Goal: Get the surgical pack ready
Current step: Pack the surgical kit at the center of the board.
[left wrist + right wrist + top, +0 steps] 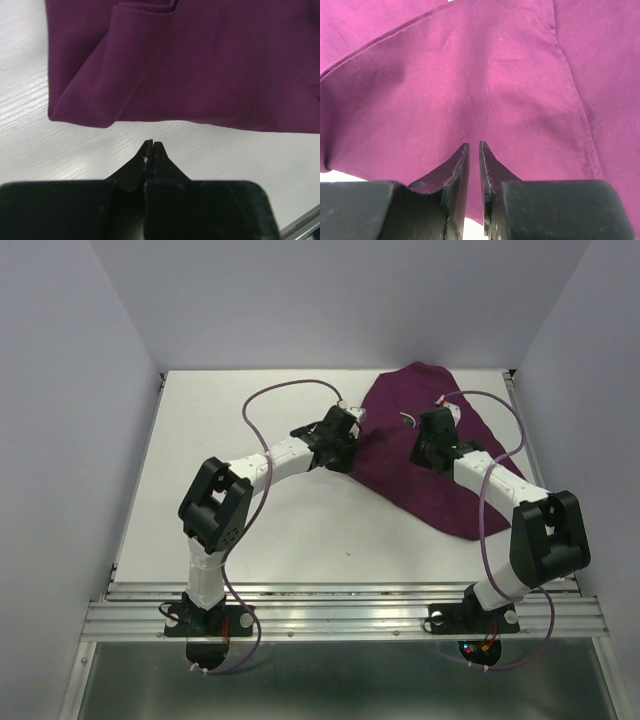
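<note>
The large dark-purple cloth (pixel 400 480) of the surgical pack lies rumpled and folded over on the back right of the white table (pixel 250 530). My left gripper (pixel 345 445) sits just off the cloth's left edge. In the left wrist view this gripper (pixel 151 144) is shut with nothing in it, a short way from the folded hem of the cloth (pixel 200 65). My right gripper (pixel 430 440) hovers over the cloth's middle. In the right wrist view the right gripper (pixel 474 145) stands open by a narrow gap, and only cloth (pixel 485 75) lies beneath. What lies under the cloth is hidden.
Pale walls (pixel 80 390) close in the table on the left, back and right. A ribbed metal rail (pixel 340 615) runs along the near edge, where both arm bases stand. Purple cables loop above each arm.
</note>
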